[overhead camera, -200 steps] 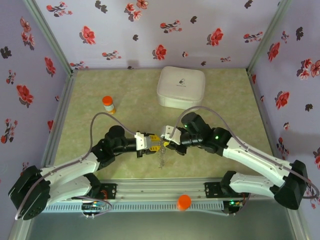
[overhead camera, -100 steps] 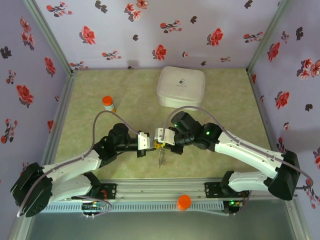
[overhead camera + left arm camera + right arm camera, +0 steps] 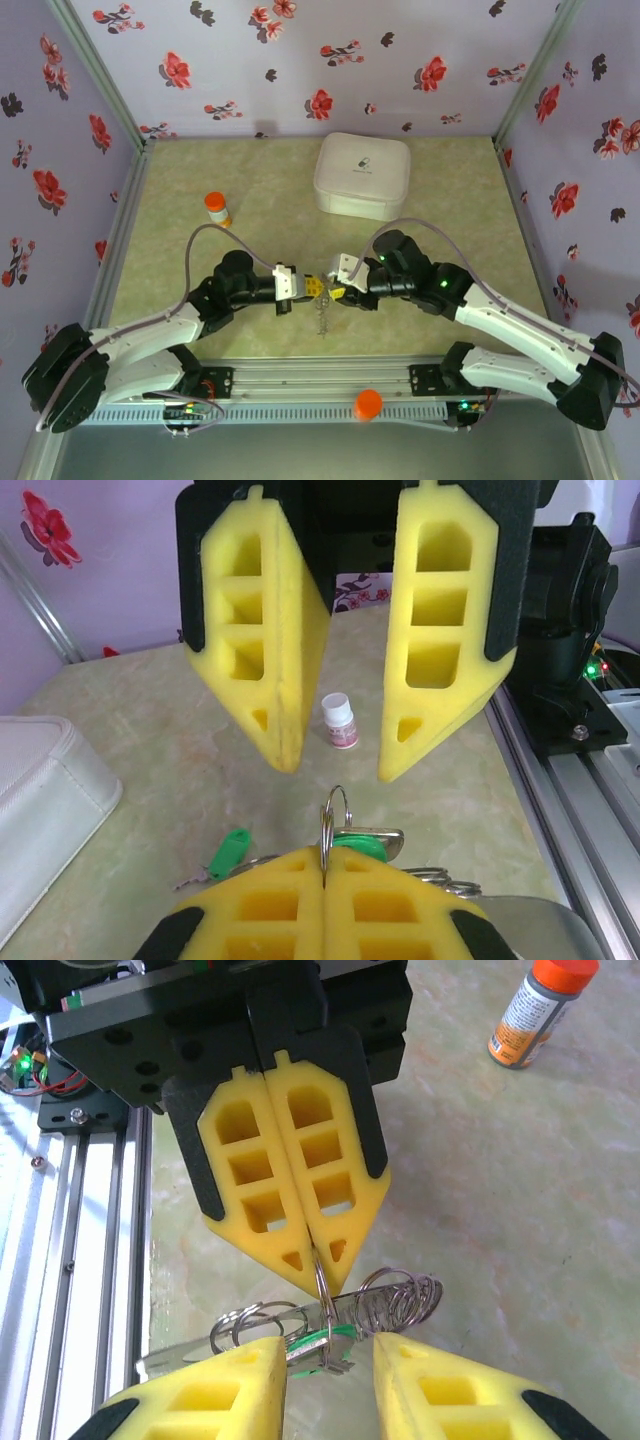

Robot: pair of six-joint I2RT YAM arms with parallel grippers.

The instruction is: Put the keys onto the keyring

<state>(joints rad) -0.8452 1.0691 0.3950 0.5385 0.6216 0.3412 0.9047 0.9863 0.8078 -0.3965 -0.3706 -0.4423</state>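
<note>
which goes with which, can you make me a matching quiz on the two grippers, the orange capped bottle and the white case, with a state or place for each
Things:
1. left gripper
2. right gripper
3. orange-capped bottle
4. white case

States or places:
A. at the far side of the table, right of centre
B. shut on the keyring
C. upright on the left part of the table
D. jaws apart

Pairs: 1-B, 2-D, 3-C, 4-A
</note>
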